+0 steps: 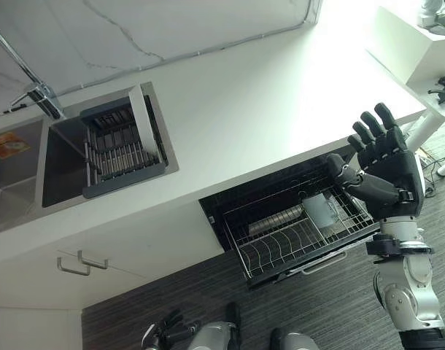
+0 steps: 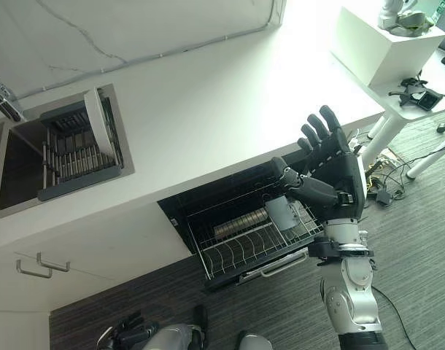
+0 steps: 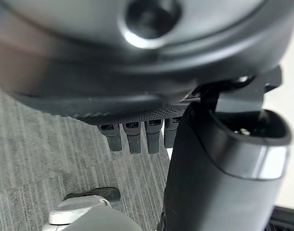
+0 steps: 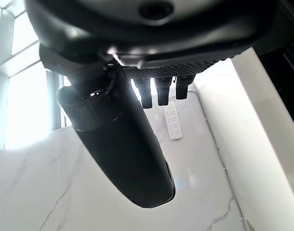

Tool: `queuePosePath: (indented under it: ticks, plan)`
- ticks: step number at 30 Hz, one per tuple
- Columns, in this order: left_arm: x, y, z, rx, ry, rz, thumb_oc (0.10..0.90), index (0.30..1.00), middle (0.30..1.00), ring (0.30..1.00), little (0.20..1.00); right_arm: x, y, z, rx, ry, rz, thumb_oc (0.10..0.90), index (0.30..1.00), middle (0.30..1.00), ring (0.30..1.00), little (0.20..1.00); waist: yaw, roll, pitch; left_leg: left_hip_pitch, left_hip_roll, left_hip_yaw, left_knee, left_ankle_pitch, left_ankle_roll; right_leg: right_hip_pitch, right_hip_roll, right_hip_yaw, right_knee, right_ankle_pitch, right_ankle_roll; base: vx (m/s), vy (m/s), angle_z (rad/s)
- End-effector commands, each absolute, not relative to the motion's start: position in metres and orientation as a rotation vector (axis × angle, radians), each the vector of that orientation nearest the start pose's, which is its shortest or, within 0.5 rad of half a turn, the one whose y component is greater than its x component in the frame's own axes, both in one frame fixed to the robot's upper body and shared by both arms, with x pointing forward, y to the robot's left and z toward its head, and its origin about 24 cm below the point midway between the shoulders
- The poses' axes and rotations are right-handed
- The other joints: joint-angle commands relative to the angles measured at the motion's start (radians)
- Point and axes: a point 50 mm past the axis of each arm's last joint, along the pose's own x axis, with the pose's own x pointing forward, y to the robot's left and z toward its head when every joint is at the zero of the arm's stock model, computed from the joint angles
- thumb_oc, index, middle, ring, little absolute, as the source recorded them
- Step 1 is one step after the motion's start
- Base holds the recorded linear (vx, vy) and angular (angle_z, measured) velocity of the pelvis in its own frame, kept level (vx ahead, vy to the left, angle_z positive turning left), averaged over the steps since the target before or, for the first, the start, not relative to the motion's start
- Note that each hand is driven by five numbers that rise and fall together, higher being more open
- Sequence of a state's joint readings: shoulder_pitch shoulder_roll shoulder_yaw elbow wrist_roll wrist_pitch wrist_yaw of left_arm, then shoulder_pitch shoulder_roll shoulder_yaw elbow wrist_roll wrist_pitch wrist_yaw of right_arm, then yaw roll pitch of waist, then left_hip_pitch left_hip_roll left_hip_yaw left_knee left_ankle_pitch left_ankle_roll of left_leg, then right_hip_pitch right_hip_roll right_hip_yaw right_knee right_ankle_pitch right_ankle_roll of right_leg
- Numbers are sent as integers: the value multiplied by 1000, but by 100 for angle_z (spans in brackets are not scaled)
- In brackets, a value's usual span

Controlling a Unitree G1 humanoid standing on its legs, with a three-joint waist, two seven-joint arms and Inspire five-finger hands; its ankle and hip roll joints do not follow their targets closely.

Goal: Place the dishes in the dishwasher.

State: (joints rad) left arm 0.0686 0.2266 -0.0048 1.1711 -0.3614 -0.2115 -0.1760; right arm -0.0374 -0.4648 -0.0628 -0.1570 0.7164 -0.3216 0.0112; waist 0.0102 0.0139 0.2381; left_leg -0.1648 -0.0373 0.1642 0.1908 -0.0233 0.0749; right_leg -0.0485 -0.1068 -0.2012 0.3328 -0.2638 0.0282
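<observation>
White countertop (image 1: pixel 266 109) runs across the scene, and the right hand (image 1: pixel 387 164) is raised in front of its edge, palm turned toward the counter, fingers straight and spread, thumb angled out toward the rack — it holds nothing. Just below and beside the thumb, the dishwasher rack (image 1: pixel 281 240) stands pulled out from under the counter, a wire basket with rows of upright tines. A pale grey cup (image 1: pixel 323 210) sits in the rack close under the thumb, apart from it, and a ribbed metallic piece (image 1: pixel 273 222) lies further along the rack, away from the hand.

Well away from the right hand, across the counter, a sink (image 1: pixel 62 168) is set into the top with a dark dish drainer (image 1: pixel 120 153) resting in it; one white plate (image 1: pixel 142 117) stands on edge against the drainer's side nearest the hand. A faucet (image 1: pixel 33 91) rises beyond the sink.

Left hand (image 1: pixel 164 332) hangs low near the dark striped floor (image 1: pixel 208 292), far below the rack — its own wrist view shows the fingers (image 3: pixel 132 139) extended and loose, holding nothing.
</observation>
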Motion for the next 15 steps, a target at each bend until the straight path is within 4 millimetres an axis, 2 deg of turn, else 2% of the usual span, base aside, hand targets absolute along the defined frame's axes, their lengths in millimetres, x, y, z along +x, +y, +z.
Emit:
queuePosePath:
  ticks: [1,2,5,6,7,9,10,11,12,14,15]
  plan:
    - [76,240,-156,-78,1075,126,800,900,900,900,900,236,-243,201,257,-820,16,800,900,900,900,900,5,-2,-66,-14,24,-48,109,-217,-19,-20,-74,-10,-33,138,136,44,181,-16]
    - [79,240,-156,-73,1080,126,800,900,900,900,900,236,-242,203,263,-820,21,800,900,900,900,900,-1,3,-63,-10,22,-52,109,-225,-13,-28,-65,-9,-33,161,139,29,150,-22]
    - [79,243,-155,-77,1092,152,800,900,900,900,900,237,-242,202,278,-818,32,800,900,900,900,900,2,9,-61,-10,30,-42,109,-224,-12,-25,-36,-44,-33,168,136,-15,16,-28]
    - [78,247,-155,-69,1112,191,800,900,900,900,900,238,-238,206,293,-824,60,800,900,900,900,900,15,9,-58,-19,45,-14,109,-216,-24,-16,34,-103,-33,141,109,-92,-85,-46]
    - [70,247,-157,-59,1131,208,800,900,900,900,900,237,-237,208,288,-827,85,800,900,900,900,900,33,-3,-58,-29,54,38,109,-203,-45,-5,20,-160,-33,91,91,-79,-91,-56]
    - [69,250,-157,-16,1136,225,800,900,900,900,900,238,-237,208,280,-819,88,800,900,900,900,900,32,-11,-56,-12,47,57,109,-202,-47,-3,22,-145,-33,65,83,-22,-86,-55]
    - [68,254,-156,16,1133,253,800,900,900,900,900,237,-237,209,276,-832,108,800,900,900,900,900,23,-11,-60,21,44,91,109,-205,-46,-10,10,-142,-33,49,85,-73,-78,-21]
    - [68,255,-156,20,1131,257,800,900,900,900,900,237,-237,209,275,-838,112,800,900,900,900,900,22,-10,-55,18,50,108,109,-188,-42,-14,8,-157,-33,56,75,-94,-28,11]
    - [72,254,-155,29,1121,250,800,900,900,900,900,237,-238,211,248,-861,99,800,900,900,900,900,20,-27,-37,42,49,168,109,-167,-49,3,-21,-171,-33,41,60,-167,3,17]
    - [75,253,-154,39,1105,237,800,900,900,900,900,237,-239,215,230,-888,88,800,900,900,900,900,28,-47,-9,34,41,173,109,-126,-71,22,-60,-153,-33,43,48,-54,79,16]
    - [75,253,-154,35,1100,242,800,900,900,900,900,239,-240,215,221,-898,79,800,900,900,900,900,29,-46,2,40,67,156,126,-151,-90,46,-67,-139,-33,25,53,45,235,17]
